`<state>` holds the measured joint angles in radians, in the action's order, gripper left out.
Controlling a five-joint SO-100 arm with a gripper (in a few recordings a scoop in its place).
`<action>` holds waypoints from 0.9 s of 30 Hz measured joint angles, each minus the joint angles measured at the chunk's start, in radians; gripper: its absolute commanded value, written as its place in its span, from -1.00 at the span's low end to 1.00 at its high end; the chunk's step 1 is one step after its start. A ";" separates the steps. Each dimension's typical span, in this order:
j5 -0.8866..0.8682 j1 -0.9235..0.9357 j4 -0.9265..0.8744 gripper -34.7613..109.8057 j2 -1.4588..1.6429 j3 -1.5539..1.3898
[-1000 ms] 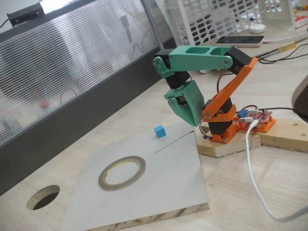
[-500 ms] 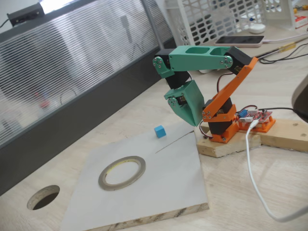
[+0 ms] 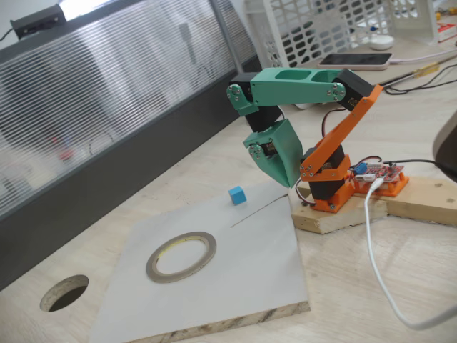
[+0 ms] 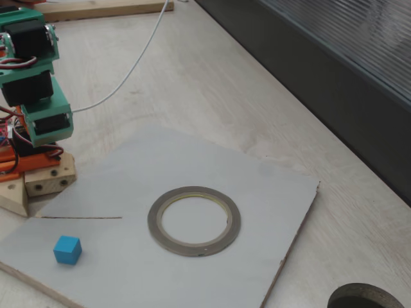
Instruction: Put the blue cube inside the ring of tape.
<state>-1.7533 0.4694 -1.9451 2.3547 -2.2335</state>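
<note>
Round dark hole (image 3: 64, 293) cut in the pale wooden table (image 3: 357, 286), nearest the camera and farthest from the pincer. Next, a flat grey board (image 3: 243, 279) with a raw chipboard edge, carrying the ring of tape (image 3: 181, 256): thin, flat, grey-silver with a yellowish inner rim, its wide hole holding nothing but bare board. Beyond the ring, the blue cube (image 3: 237, 195), tiny, plain-faced, sitting on the board near its far edge, below and just left of the pincer (image 3: 280, 175) in this fixed view, apart from it and well apart from the ring; seen again in the other fixed view as cube (image 4: 67, 249) and ring (image 4: 194, 220), with a thin dark line between cube and arm. Nothing lying between cube and ring. Green pincer folded down against the orange-and-green arm, tip hanging above the table near the board's corner, holding nothing; fingers together. White cable (image 3: 375, 250) trailing right of the arm's wooden base (image 3: 335, 218). Behind, a ribbed translucent panel (image 3: 107, 107), a white lattice basket (image 3: 321, 28) and a phone (image 3: 357, 60).
</note>
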 measured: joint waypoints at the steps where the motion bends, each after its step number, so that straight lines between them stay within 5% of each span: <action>1: 0.002 0.032 0.000 -0.53 -0.008 0.000; 7: 0.000 0.192 0.002 -0.53 -0.061 0.044; 27: 0.000 0.207 0.002 -0.53 -0.621 0.598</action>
<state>-1.7533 0.6765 -1.9436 1.7334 -1.6352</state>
